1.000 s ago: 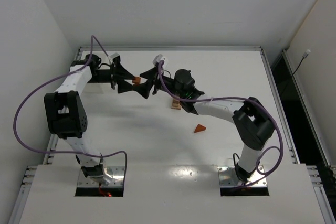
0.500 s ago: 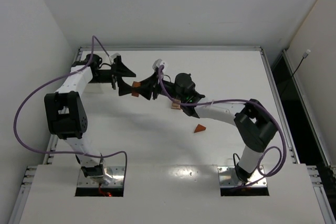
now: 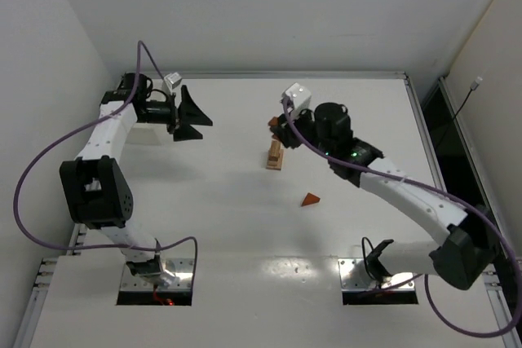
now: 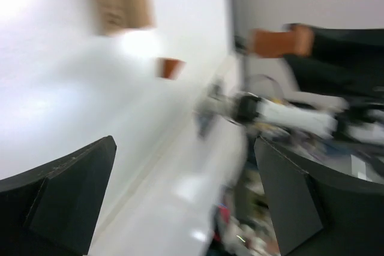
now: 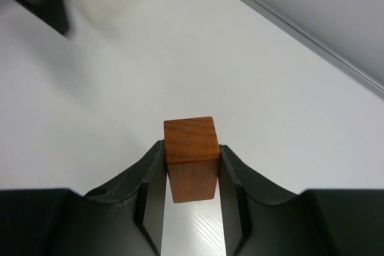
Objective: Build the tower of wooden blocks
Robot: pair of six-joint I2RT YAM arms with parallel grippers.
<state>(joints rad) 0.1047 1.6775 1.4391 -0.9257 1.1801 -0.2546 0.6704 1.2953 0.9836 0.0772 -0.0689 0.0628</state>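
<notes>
Top view: the left gripper (image 3: pixel 192 116) stands wide apart and empty over the far left of the worktop (image 3: pixel 220 218). The right gripper (image 3: pixel 277 125) is clamped on a red-brown block (image 3: pixel 273 122), just beyond the tower (image 3: pixel 275 155), a short stack at mid-worktop. A wedge (image 3: pixel 310 199) lies apart, nearer the bases.

Left wrist view: blurred. Its fingers (image 4: pixel 66 187) are spread with nothing between.

Right wrist view: both fingers (image 5: pixel 150 172) pinch the block's sides, and its top stands clear of the tips.
</notes>
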